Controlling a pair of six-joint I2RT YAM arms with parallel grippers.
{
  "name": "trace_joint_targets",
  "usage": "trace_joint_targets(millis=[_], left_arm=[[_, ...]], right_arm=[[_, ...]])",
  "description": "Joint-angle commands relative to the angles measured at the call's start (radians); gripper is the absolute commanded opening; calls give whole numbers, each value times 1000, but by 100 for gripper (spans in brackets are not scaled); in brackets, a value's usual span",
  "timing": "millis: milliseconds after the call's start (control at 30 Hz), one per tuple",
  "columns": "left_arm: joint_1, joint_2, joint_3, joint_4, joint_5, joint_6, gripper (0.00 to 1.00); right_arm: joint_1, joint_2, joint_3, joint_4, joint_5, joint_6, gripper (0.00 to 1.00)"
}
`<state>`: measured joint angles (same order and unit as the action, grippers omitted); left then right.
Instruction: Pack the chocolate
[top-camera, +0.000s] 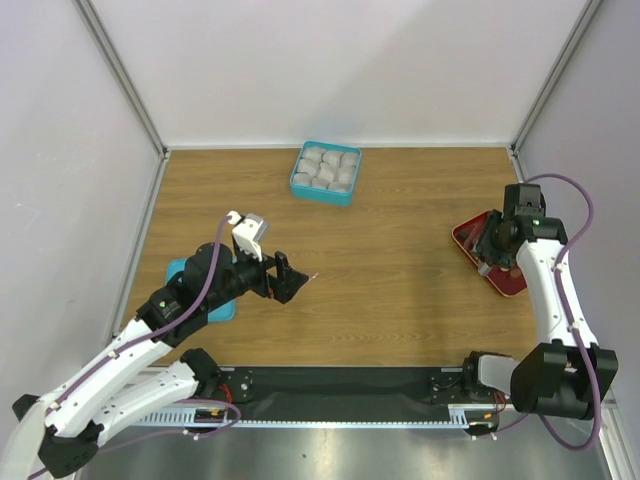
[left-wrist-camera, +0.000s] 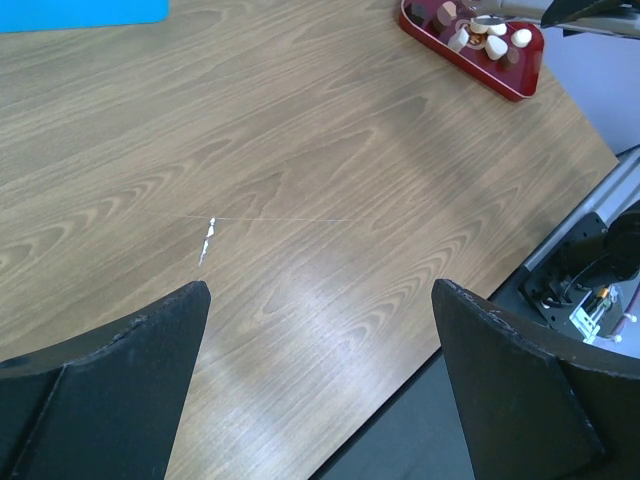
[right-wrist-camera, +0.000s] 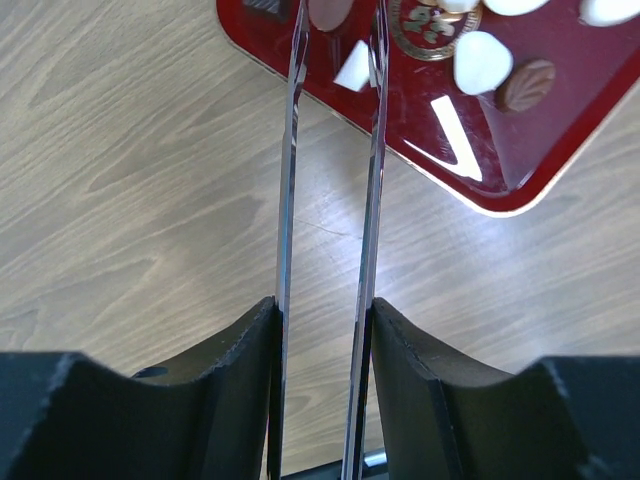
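Note:
Several small chocolates, pale (right-wrist-camera: 482, 60) and dark brown (right-wrist-camera: 527, 84), lie on a red tray (right-wrist-camera: 500, 190) at the table's right side (top-camera: 468, 238). My right gripper (right-wrist-camera: 323, 305) holds long metal tweezers (right-wrist-camera: 372, 200) and hovers over the tray's near edge (top-camera: 492, 248). The tweezer tips stand on either side of a pale piece (right-wrist-camera: 327, 12) at the frame's top edge. The teal box (top-camera: 326, 172) with whitish paper cups stands at the back centre. My left gripper (left-wrist-camera: 320, 290) is open and empty above bare wood (top-camera: 287, 278).
A flat blue lid (top-camera: 200, 290) lies under my left arm and also shows in the left wrist view (left-wrist-camera: 80, 10). A thin white scratch (left-wrist-camera: 207, 240) marks the wood. White walls enclose the table on three sides. The black near rail (top-camera: 340, 385) holds both arm bases.

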<state>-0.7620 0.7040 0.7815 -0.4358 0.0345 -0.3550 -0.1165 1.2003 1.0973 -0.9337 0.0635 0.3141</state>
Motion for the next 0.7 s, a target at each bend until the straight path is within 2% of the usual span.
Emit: trace_joint_targets(millis=[0, 267, 667], left_arm=[[-2, -11, 15, 32, 34, 21, 100], [-2, -34, 9, 32, 39, 21, 100], [-2, -29, 12, 31, 35, 19, 100]], right_arm=[[-9, -51, 18, -27, 51, 31, 46], [-22, -70, -39, 2, -25, 52, 46], [-31, -51, -105, 76, -44, 69, 44]])
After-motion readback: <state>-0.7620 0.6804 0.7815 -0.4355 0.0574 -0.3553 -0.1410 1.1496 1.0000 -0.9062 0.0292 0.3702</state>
